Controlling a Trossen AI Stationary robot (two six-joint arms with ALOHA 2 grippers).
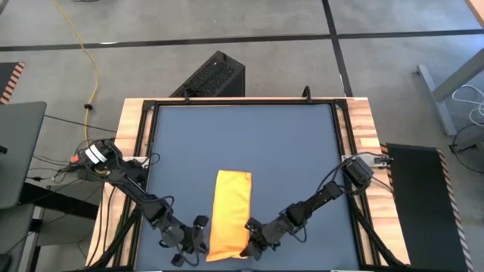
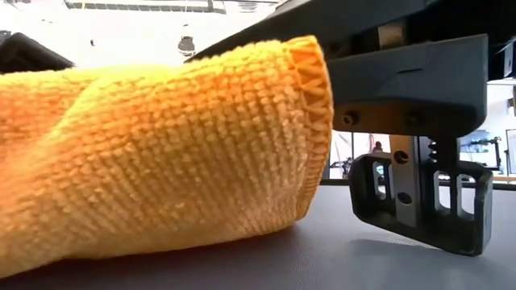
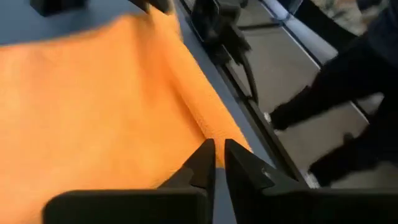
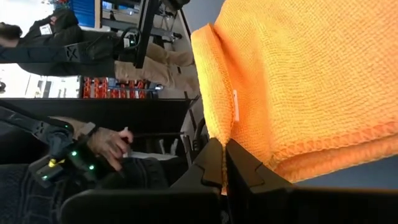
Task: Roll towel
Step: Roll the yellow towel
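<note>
The yellow-orange towel [image 1: 231,211] lies on the dark mat as a narrow strip running from far to near. Its near end [image 2: 161,161] is raised into a hump at the table's near edge. My right gripper [image 1: 249,238] is at the right side of that end and is shut on the cloth [image 4: 311,74]. My left gripper [image 1: 201,243] is at the left side of the same end. Its fingertips [image 3: 219,152] are only a narrow slit apart, right at the towel's edge [image 3: 205,124]. My right gripper pinches the towel's near right edge [image 4: 217,134] between its two fingers, coming from the table's right and slanting down. The hemmed edge [image 2: 314,89] is lifted off the mat and curls upward, while the rest of the strip lies flat. My left gripper's fingertips are at the towel's left edge; I cannot tell whether they touch it.
A wooden border [image 1: 363,121] frames the mat. A black box [image 1: 215,75] stands beyond the far edge. A person's hand [image 4: 109,143] and legs [image 3: 323,106] show past the near edge. The mat [image 1: 242,136] beyond the strip's far end is bare.
</note>
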